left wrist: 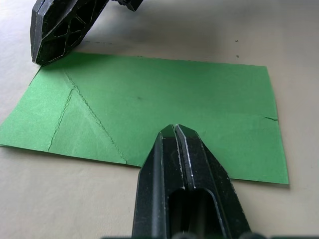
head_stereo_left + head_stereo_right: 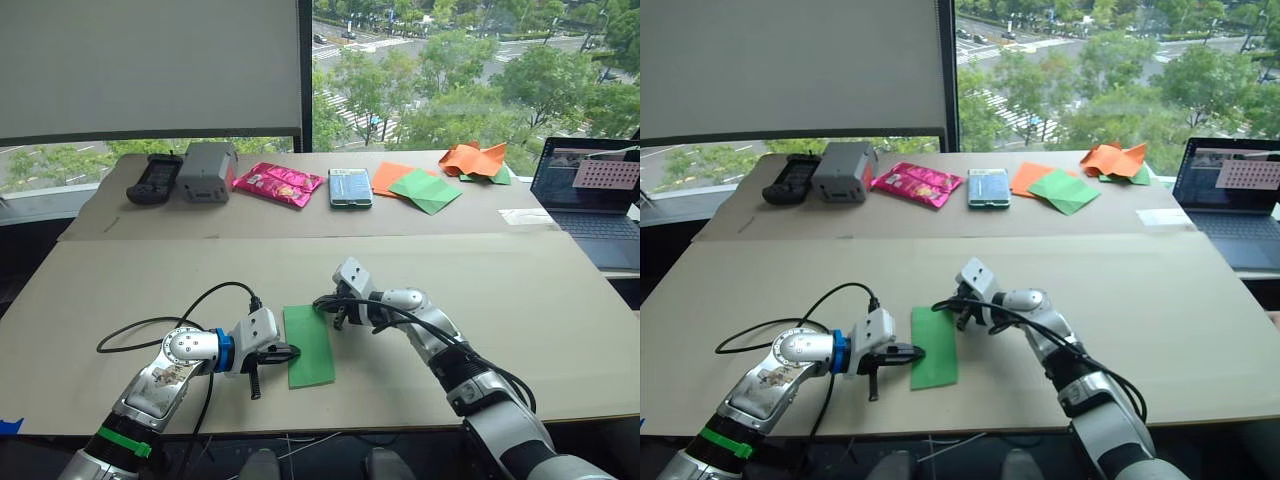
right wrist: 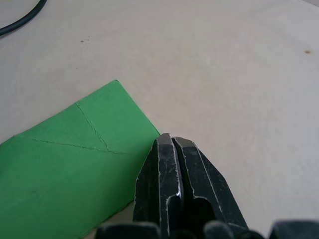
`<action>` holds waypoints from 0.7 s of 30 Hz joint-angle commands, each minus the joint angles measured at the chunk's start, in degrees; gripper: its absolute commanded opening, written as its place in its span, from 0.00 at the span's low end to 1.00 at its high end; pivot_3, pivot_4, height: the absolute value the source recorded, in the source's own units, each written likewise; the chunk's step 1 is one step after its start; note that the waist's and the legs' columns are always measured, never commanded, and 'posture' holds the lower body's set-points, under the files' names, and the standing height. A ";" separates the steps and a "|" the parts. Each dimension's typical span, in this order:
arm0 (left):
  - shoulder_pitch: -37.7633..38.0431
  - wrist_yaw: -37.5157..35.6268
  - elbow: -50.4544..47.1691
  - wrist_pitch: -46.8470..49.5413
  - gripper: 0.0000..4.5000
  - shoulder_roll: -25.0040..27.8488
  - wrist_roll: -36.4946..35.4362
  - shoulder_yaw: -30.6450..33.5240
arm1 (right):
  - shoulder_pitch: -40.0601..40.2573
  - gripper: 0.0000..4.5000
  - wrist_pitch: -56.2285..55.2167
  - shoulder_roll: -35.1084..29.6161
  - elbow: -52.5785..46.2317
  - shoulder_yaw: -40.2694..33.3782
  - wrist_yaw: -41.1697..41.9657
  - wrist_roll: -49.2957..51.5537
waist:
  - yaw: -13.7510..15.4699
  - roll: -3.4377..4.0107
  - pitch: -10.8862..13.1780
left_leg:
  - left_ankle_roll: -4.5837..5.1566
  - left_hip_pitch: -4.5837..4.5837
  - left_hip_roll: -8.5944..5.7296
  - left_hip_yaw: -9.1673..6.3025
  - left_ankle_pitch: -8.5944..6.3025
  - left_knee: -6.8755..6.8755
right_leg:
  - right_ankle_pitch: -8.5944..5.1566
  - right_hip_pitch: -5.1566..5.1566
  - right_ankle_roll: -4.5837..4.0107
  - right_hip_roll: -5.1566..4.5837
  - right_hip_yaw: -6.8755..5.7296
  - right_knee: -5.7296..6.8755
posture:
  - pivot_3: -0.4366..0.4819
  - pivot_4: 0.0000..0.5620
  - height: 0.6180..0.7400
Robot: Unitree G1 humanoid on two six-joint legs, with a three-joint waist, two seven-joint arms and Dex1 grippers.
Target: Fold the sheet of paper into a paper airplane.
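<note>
Beyond green sheet of paper: orange sheets, laptop.

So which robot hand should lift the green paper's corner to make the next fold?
Probably the right gripper. It sits shut at the far end of the paper, beside the creased corner. The left gripper presses shut on the middle of the near long edge, good for pinning it.

Both arms reach inward low over the table. The left gripper, fingers pressed together, points toward three o'clock, its forearm trailing back to seven o'clock. The right gripper, fingers also closed, points toward nine o'clock, its forearm running back to five o'clock.
</note>
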 commanded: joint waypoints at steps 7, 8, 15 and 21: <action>0.35 -0.10 0.88 0.71 0.00 0.98 1.07 -0.55 | 9.93 0.01 6.39 -3.53 -12.42 2.26 1.30 -1.41 | -0.06 0.03 -0.02 | -0.01 0.02 0.00 0.00 -0.01 -0.01 | 0.00 -0.01 0.00 -0.01 0.00 -0.01 | 0.48 0.27 0.82; 0.28 -0.15 0.96 0.67 0.00 0.98 1.09 -0.60 | 10.98 0.01 6.93 -3.98 -13.93 2.68 1.59 -1.40 | -0.03 0.03 -0.02 | -0.02 0.03 0.00 0.00 -0.01 -0.01 | 0.00 -0.01 0.00 -0.01 0.00 -0.02 | 0.48 0.27 0.82; -0.32 -0.40 1.43 0.65 0.00 0.80 1.10 -0.75 | 17.06 0.01 9.99 -7.30 -23.05 4.79 4.05 -0.79 | 0.01 0.01 -0.01 | -0.03 0.02 0.00 0.00 -0.02 -0.01 | -0.02 -0.02 -0.01 -0.03 0.00 -0.05 | 0.48 0.27 0.82; -0.74 -0.49 1.87 0.67 0.00 0.73 1.20 -0.81 | 21.13 0.01 12.43 -10.25 -29.94 7.11 6.64 -0.01 | 0.01 -0.03 0.00 | -0.10 0.03 0.00 0.00 -0.06 -0.01 | -0.04 -0.05 -0.02 -0.05 0.00 -0.08 | 0.48 0.27 0.82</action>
